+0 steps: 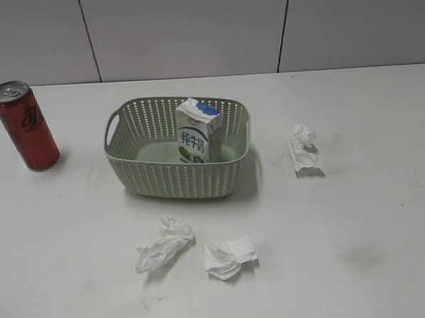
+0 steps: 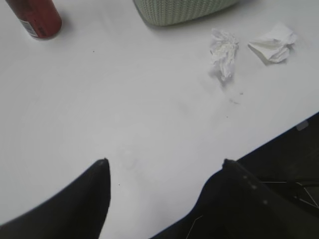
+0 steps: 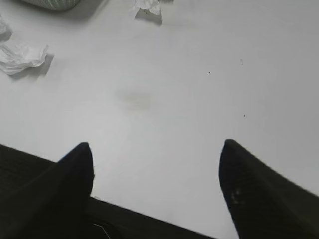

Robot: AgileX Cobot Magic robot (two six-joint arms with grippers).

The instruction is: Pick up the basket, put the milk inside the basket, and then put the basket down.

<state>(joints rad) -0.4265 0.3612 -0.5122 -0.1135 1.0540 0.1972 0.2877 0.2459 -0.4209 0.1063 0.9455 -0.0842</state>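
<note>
Both hands, left hand (image 2: 164, 164) and right hand (image 3: 155, 149), hung open and empty; the milk (image 1: 198, 130) stood inside the basket (image 1: 178, 176) resting on the table (image 1: 358, 215), so the task looked finished.

Exterior view: even, diffuse overhead lighting, moderately bright, no glare on the table (image 1: 357, 194). Soft, short shadows fall toward 3 o'clock of the basket (image 1: 177, 157) and the soda can (image 1: 24, 126). Focus is adequate; carton print on the milk (image 1: 199, 131) is legible but slightly soft.

Both wrist views: brighter, table surface near washed out. The left gripper (image 2: 164, 164) and right gripper (image 3: 155, 147) fingertips are black, blurred silhouettes at 6 o'clock. Crumpled tissues (image 2: 223, 52) lose detail to overexposure.
</note>
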